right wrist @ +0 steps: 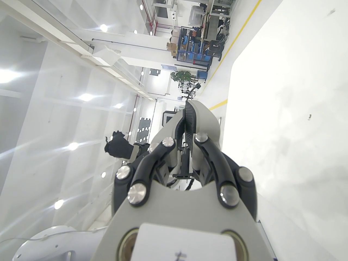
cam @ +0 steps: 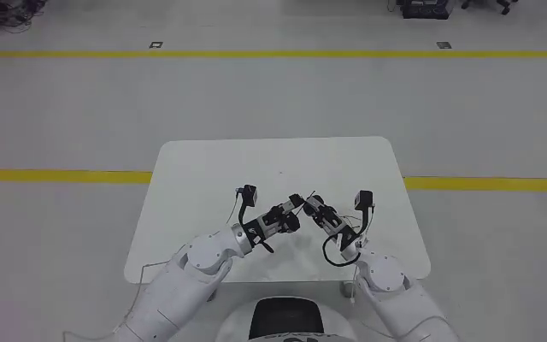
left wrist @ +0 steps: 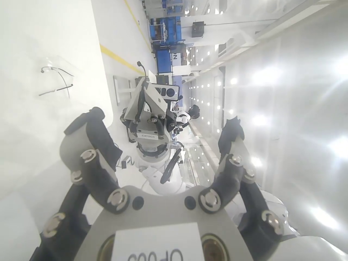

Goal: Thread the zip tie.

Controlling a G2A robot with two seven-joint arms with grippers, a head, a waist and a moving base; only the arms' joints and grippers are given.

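Left gripper (left wrist: 163, 119): jaws wide, nothing in them; the zip tie (left wrist: 142, 69) facing it should be light, thin, springy, slick nylon, so I'd pinch the flat faces close to the free end or it'll flex away. Tie sits near the left gripper's open tips, above the table (cam: 214, 171), not touching them. It pokes out of the right gripper (right wrist: 189, 109), which is clamped tight on the tie's other end as far as I can tell, since the strip is barely visible.
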